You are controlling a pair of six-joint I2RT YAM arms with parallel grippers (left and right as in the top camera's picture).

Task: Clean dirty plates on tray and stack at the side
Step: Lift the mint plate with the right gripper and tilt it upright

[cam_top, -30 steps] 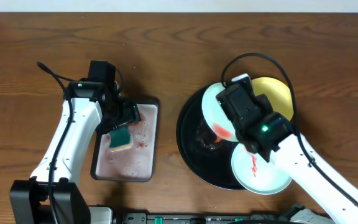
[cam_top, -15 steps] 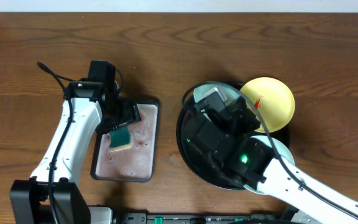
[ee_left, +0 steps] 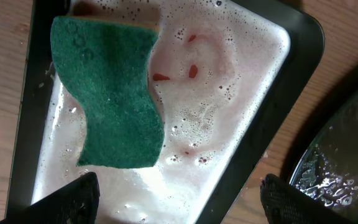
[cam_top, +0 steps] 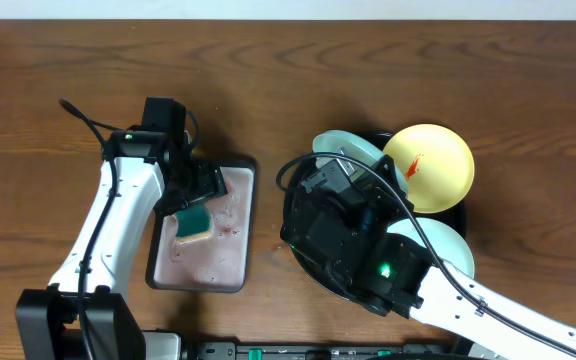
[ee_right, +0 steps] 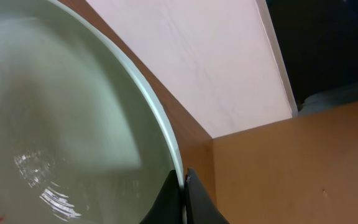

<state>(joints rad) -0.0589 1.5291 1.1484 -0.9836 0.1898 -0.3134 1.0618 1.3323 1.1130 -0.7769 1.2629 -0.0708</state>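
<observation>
Swung back toward the left since a second ago, right gripper (ee_right: 184, 186) pinches the rim of a pale plate (ee_right: 61, 124) — tipped steeply over the tray (ee_left: 347, 149); left gripper (ee_left: 182, 199) hangs spread wide over the sponge (ee_left: 114, 93).

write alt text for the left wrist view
A green sponge lies in foamy, pink-tinged water in a rectangular metal pan, a few red flecks beside it. The left gripper hangs open over the pan, holding nothing, its dark fingertips at the bottom corners. The black tray shows its wet edge at right.
</observation>
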